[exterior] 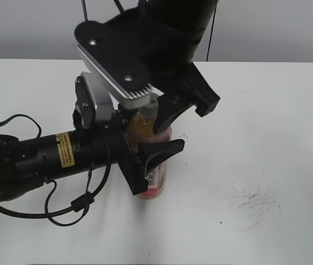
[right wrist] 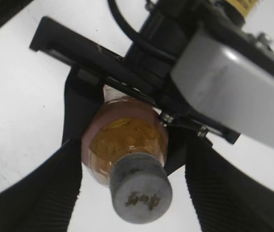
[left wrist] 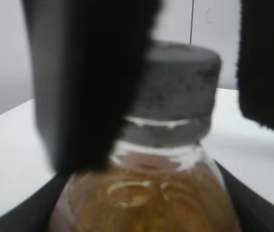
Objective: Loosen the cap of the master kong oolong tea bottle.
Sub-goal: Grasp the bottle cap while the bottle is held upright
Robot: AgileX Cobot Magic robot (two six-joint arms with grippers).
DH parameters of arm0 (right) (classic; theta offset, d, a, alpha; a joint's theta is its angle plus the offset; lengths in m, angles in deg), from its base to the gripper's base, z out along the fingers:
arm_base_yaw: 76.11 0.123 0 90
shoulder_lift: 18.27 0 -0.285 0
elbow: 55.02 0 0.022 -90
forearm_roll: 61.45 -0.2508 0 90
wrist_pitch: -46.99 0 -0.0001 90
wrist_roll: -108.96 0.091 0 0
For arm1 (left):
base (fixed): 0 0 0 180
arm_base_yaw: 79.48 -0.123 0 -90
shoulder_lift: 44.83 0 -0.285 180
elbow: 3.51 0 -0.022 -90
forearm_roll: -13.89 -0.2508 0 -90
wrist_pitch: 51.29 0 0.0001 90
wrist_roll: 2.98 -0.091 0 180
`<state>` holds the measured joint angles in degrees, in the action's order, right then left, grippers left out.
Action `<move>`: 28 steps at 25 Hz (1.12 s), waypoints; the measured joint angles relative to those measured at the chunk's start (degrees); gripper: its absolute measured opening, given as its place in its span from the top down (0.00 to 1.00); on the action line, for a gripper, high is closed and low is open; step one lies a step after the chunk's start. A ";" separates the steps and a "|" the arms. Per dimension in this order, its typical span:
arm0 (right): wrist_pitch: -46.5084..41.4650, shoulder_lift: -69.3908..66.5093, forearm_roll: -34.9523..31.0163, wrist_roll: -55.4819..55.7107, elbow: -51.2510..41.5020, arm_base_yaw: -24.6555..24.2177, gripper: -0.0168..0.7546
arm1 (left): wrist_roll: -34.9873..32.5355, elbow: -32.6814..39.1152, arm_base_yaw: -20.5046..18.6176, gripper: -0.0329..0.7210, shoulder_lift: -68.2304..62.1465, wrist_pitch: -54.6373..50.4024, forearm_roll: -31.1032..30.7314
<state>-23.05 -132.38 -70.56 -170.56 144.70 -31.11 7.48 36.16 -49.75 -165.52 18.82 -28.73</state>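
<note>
Worktop (exterior: 266, 138): white, scuffed with dark specks to the right of the bottle. Bottle (exterior: 155, 179): upright on the worktop near its middle, clear thin-walled plastic nearly full of amber tea, so judged fairly heavy for its girth, smooth, and liable to dent or twist if squeezed hard; the firmest hold is probably the upper body below the shoulder, where the left claw (exterior: 152, 160) is closed on it, one finger on either side. Right claw (exterior: 185, 107): poised above the bottle, its fingers (right wrist: 45, 193) spread wide on both sides of the neck and touching nothing. Cap (right wrist: 139, 192): grey, ribbed, small, seated on the neck with its ring (left wrist: 168, 129) below it; judged stiff and grippy along the ribs, best taken squarely across its sides.
</note>
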 joint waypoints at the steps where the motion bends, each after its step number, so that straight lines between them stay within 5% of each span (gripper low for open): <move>1: 0.00 0.00 0.78 5.75 0.00 0.00 0.29 | 0.00 0.00 0.00 0.37 0.00 0.00 0.00; 7: 2.18 0.00 6.77 53.41 0.00 0.00 0.26 | 0.05 0.00 0.00 0.37 0.00 0.00 0.02; 16: 2.97 0.00 7.16 94.62 0.00 0.00 0.29 | 0.39 0.00 0.00 0.37 0.00 -0.06 0.96; 25: 2.07 0.00 6.24 101.79 0.00 0.32 0.60 | 0.56 0.00 0.07 0.37 0.00 -0.29 1.74; 28: 2.02 0.00 6.17 97.16 0.00 0.32 0.62 | 0.51 0.00 0.14 0.37 0.00 -0.34 1.88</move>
<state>-21.03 -132.38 -64.39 -73.40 144.70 -30.80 7.99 36.16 -49.61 -165.52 18.47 -26.85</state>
